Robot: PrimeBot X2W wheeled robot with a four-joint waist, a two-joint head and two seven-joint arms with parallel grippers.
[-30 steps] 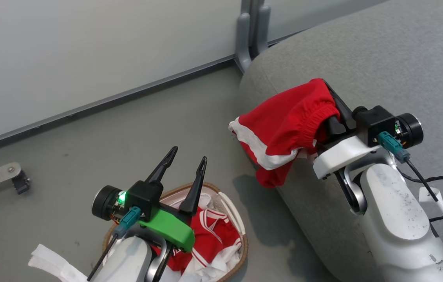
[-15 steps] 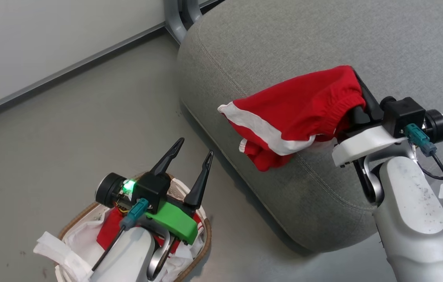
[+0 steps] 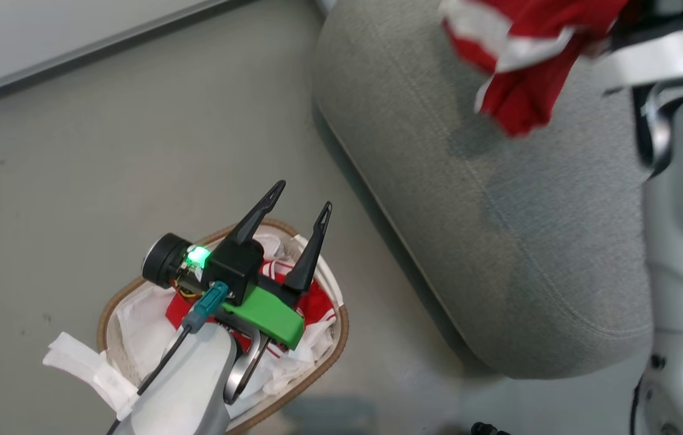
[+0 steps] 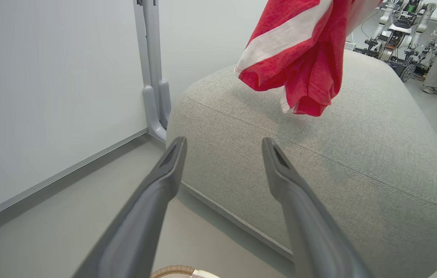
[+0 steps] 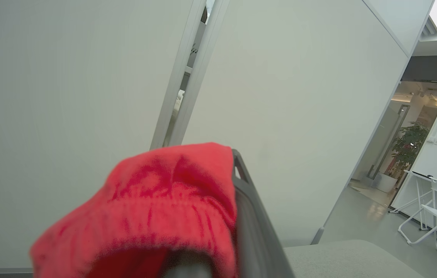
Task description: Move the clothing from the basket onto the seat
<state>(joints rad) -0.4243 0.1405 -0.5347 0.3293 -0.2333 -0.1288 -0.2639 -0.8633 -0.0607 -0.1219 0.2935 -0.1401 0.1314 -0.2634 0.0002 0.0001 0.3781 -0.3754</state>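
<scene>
Red garment (image 4: 299, 50) — one — clamped in right gripper (image 5: 224, 160) above one seat (image 3: 498, 241), second garment (image 3: 319, 304) in one basket (image 3: 344, 326), left gripper (image 3: 304, 195) spread wide.

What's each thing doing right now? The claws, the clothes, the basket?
left gripper, open, above the basket.
right gripper, shut on the red garment.
red garment, hanging above the seat, not touching.
basket, more red clothing inside.
seat, no clothing laid on it yet.
</scene>
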